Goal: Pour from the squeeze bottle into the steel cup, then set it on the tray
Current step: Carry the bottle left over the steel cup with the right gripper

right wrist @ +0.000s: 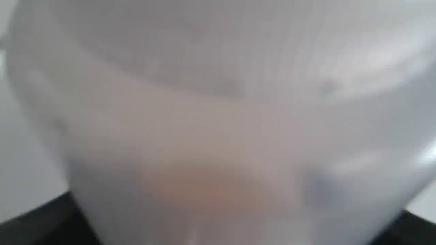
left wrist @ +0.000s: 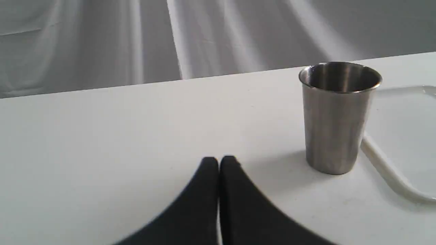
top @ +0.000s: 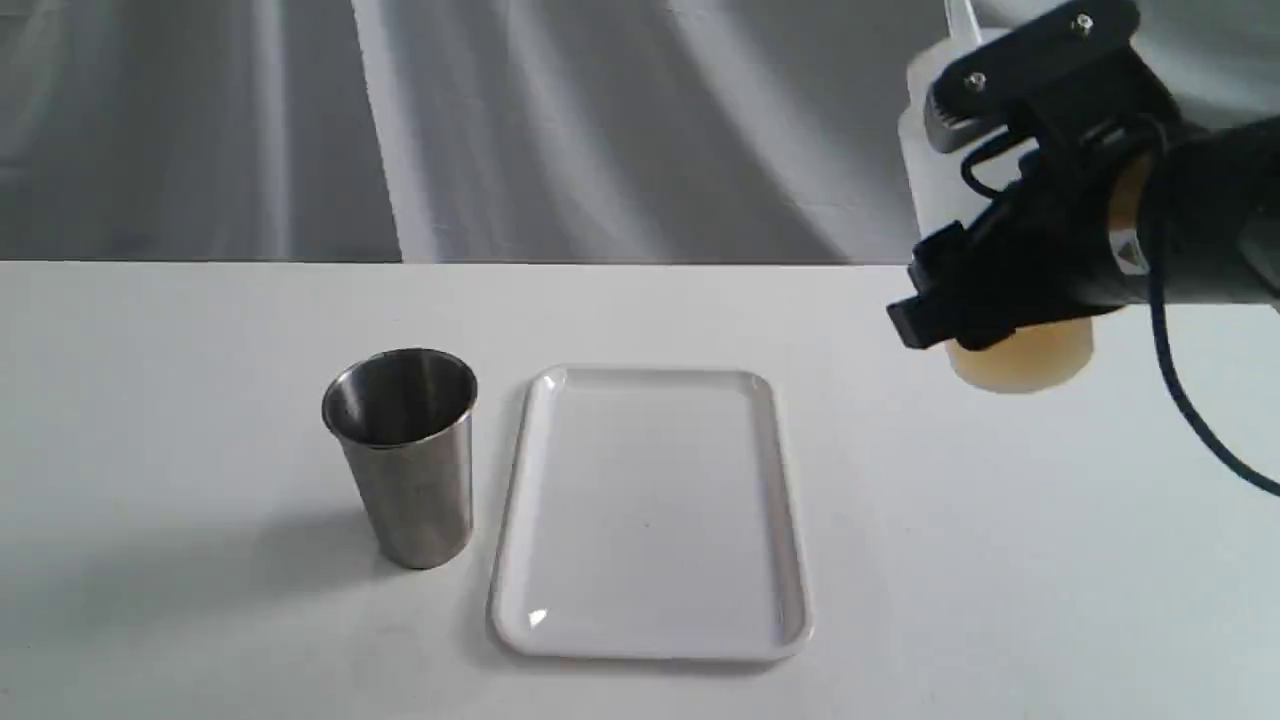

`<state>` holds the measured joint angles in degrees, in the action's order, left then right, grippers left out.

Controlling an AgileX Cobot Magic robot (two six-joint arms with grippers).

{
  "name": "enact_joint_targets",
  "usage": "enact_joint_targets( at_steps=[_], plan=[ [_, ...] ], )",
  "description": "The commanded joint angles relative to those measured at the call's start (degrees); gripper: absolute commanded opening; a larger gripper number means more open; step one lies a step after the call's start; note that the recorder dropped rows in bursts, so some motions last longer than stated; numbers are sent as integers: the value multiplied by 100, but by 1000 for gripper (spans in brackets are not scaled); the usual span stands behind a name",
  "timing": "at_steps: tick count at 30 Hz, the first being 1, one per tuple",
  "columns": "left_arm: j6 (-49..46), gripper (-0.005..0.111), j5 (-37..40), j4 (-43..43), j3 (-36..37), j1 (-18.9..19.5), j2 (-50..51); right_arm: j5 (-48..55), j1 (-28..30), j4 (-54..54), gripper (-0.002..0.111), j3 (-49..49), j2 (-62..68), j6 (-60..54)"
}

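The right tool (top: 940, 210) is gripping the squeeze bottle (top: 925, 170) around its body, its two black fingers clamping from opposite sides, so the jaws are spread only as far as the bottle's width. The bottle is being held roughly upright at the far right of the worktop (top: 200, 330), well apart from the tray (top: 650, 500), with its nozzle reaching the top edge of the exterior view and amber liquid (top: 1020, 362) sitting in its base. That base is lifted clear of the worktop. In the right wrist view the bottle (right wrist: 218, 119) is filling nearly the whole picture as a blurred whitish wall with a faint amber patch, and the dark fingers (right wrist: 37, 221) are showing only at two corners. The left tool (left wrist: 219, 163) is hovering well above the worktop with its two black fingertips pressed together and nothing between them. The steel cup (top: 405, 460) is standing upright with its mouth open, just beside the tray's left long edge but not touching it; the left wrist view is showing the cup (left wrist: 335, 119) near the left tool, with the tray's rim (left wrist: 381, 160) passing behind it.
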<state>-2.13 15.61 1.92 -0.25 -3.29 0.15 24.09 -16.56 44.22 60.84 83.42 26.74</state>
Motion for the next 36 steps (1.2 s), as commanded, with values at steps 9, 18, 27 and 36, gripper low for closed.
enact_joint_targets(
  at_steps=[9, 18, 27, 36],
  plan=[
    [26, 0, -39, -4, 25, -33, -15, 1013, -1112, 1330, 6, 1616, 1314, 53],
    [8, 0, -39, -4, 25, -33, -15, 1868, -1806, 1883, 6, 2887, 2476, -224],
    [8, 0, -39, -4, 25, -33, -15, 2127, -2186, 2476, 6, 3386, 3300, -397],
    [30, 0, -39, -4, 25, -33, -15, 2328, -2386, 2827, 6, 3386, 3680, -397]
  ],
)
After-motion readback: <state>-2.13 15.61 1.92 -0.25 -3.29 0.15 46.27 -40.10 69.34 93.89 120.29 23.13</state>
